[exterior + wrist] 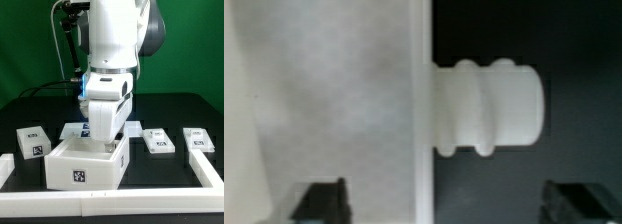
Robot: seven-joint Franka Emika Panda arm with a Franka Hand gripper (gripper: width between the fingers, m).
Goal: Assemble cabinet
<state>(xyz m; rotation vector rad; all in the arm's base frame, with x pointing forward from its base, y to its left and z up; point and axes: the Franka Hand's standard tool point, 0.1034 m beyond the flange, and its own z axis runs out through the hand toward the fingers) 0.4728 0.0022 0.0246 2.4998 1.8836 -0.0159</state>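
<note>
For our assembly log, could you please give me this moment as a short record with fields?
hand: fingers wide apart, clamping nothing, low at the cabinet
cabinet: white box, marker tag on its front face
wrist view: ridged white knob sticking out beside a white panel
loose parts: small white tagged piece on the exterior view's left; two more on its right
table: black

A black table (30, 108) filled the lower half of the exterior view, its surface matte and dark. A low white border (212, 178) ran along the table's front edge and turned back along both sides, at the exterior view's left and right. Behind the table stood a bright green screen (25, 40).
</note>
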